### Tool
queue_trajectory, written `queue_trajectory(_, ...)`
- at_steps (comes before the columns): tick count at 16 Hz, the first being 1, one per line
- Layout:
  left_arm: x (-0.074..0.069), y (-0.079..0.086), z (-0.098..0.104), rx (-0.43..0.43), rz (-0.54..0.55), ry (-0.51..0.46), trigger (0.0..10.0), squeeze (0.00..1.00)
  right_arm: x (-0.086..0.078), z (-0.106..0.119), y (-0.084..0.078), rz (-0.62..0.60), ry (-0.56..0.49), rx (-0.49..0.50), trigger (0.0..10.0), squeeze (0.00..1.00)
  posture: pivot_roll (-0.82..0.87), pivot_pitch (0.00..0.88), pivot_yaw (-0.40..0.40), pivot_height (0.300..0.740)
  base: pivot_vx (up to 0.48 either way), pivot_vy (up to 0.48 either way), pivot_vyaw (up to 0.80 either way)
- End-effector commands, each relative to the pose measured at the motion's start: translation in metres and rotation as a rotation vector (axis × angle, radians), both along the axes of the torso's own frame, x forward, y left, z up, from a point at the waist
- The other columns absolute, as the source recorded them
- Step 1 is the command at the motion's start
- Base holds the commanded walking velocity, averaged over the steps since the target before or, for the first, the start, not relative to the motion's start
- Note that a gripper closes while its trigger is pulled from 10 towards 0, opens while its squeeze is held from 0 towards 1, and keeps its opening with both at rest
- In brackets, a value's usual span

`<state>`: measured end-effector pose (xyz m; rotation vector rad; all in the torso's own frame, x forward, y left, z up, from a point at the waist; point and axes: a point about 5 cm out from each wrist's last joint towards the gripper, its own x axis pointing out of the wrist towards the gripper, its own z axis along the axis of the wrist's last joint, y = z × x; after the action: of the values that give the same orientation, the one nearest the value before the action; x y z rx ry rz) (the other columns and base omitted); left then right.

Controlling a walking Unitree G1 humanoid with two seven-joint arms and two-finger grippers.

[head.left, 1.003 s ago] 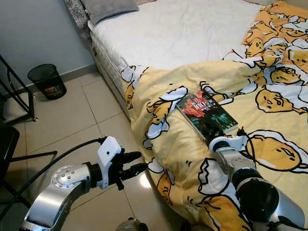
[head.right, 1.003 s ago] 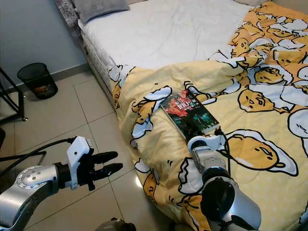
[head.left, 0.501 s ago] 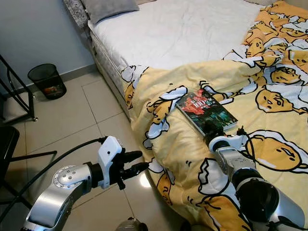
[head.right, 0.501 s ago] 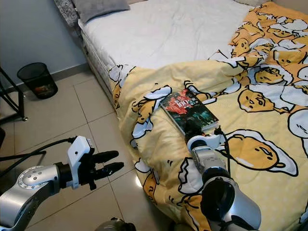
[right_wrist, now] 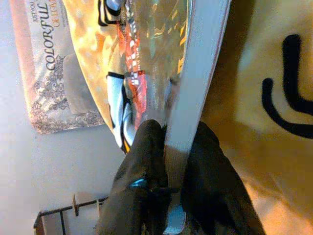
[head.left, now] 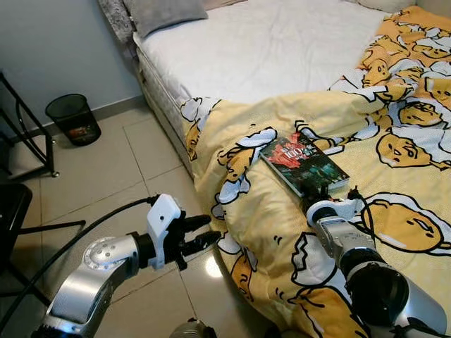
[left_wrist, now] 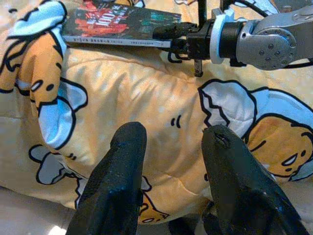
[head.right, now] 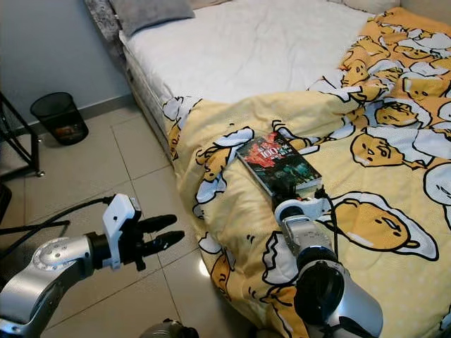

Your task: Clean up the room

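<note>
The right gripper (right_wrist: 168, 147) is clamped on the near edge of the book (head.left: 304, 163), one black finger above the cover and one below. The one book lies flat on the quilt (head.left: 394, 232), just at 12 o'clock from the gripper. Its glossy cover is dark with red and green, and "100" can be read on it. The yellow quilt carries a repeated egg cartoon print. At 9 o'clock, the left gripper (head.left: 201, 232) hangs over the floor (head.left: 91, 176) beside the bed (head.left: 268, 42), fingers apart and holding nothing. One black bin (head.left: 72, 118) stands at 10 o'clock by the wall.
</note>
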<state>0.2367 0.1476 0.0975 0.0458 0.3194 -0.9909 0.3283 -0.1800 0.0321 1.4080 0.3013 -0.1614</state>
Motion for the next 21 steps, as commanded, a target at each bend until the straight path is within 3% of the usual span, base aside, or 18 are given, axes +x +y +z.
queue_trajectory(1, 0.004, 0.0, 0.0, 0.012, 0.007, -0.013, 10.0, 0.15, 0.001, 0.002, 0.004, 0.012, -0.018, 0.002, 0.0, 0.0, 0.04, 0.0, 0.067, 0.74, 0.0, 0.0, 0.0)
queue_trajectory(7, 0.011, -0.004, -0.003, -0.024, 0.101, -0.046, 10.0, 0.15, 0.002, 0.004, 0.011, 0.075, -0.072, -0.031, 0.0, 0.0, 0.01, 0.0, 0.074, 0.74, 0.0, 0.0, 0.0)
queue_trajectory(9, 0.013, -0.009, 0.001, -0.04, 0.161, -0.089, 10.0, 0.14, 0.0, 0.007, 0.006, 0.106, -0.146, -0.038, 0.0, 0.0, -0.01, 0.0, 0.073, 0.74, 0.0, 0.0, 0.0)
queue_trajectory(10, 0.021, -0.007, 0.007, -0.089, 0.224, -0.113, 10.0, 0.18, -0.004, 0.01, 0.001, 0.145, -0.222, -0.049, 0.0, 0.0, -0.01, 0.0, 0.072, 0.74, 0.0, 0.0, 0.0)
queue_trajectory(11, 0.026, -0.005, 0.012, -0.168, 0.267, -0.093, 10.0, 0.5, -0.006, 0.014, -0.003, 0.16, -0.27, -0.046, 0.0, 0.0, -0.02, 0.0, 0.072, 0.74, 0.0, 0.0, 0.0)
queue_trajectory(12, 0.031, -0.002, 0.019, -0.292, 0.322, -0.064, 10.0, 1.0, -0.011, 0.02, -0.009, 0.175, -0.339, -0.039, 0.0, 0.0, -0.03, 0.0, 0.073, 0.74, 0.0, 0.0, 0.0)
queue_trajectory(15, 0.037, -0.003, 0.028, -0.442, 0.372, -0.031, 10.0, 1.0, -0.02, 0.037, -0.012, 0.225, -0.475, -0.03, 0.0, 0.0, -0.03, 0.0, 0.076, 0.74, 0.0, 0.0, 0.0)
queue_trajectory(17, 0.039, -0.008, 0.031, -0.547, 0.333, 0.038, 10.0, 1.0, -0.029, 0.057, -0.002, 0.317, -0.594, -0.011, 0.0, 0.0, -0.04, 0.0, 0.075, 0.74, 0.0, 0.0, 0.0)
queue_trajectory(18, 0.039, -0.01, 0.029, -0.553, 0.309, 0.077, 10.0, 1.0, -0.03, 0.06, 0.002, 0.34, -0.617, -0.008, 0.0, 0.0, -0.03, 0.0, 0.072, 0.74, 0.0, 0.0, 0.0)
queue_trajectory(19, 0.043, -0.015, 0.029, -0.602, 0.26, 0.148, 10.0, 0.68, -0.035, 0.075, 0.017, 0.43, -0.682, 0.002, 0.0, 0.0, -0.03, 0.0, 0.068, 0.74, 0.0, 0.0, 0.0)
queue_trajectory(20, 0.047, -0.017, 0.03, -0.655, 0.24, 0.206, 10.0, 0.0, -0.039, 0.084, 0.028, 0.504, -0.716, -0.002, 0.0, 0.0, -0.03, 0.0, 0.065, 0.74, 0.0, 0.0, 0.0)
queue_trajectory(21, 0.049, -0.018, 0.03, -0.677, 0.224, 0.234, 10.0, 0.0, -0.041, 0.086, 0.033, 0.543, -0.727, -0.011, 0.0, 0.0, -0.03, 0.0, 0.065, 0.74, 0.0, 0.0, 0.0)
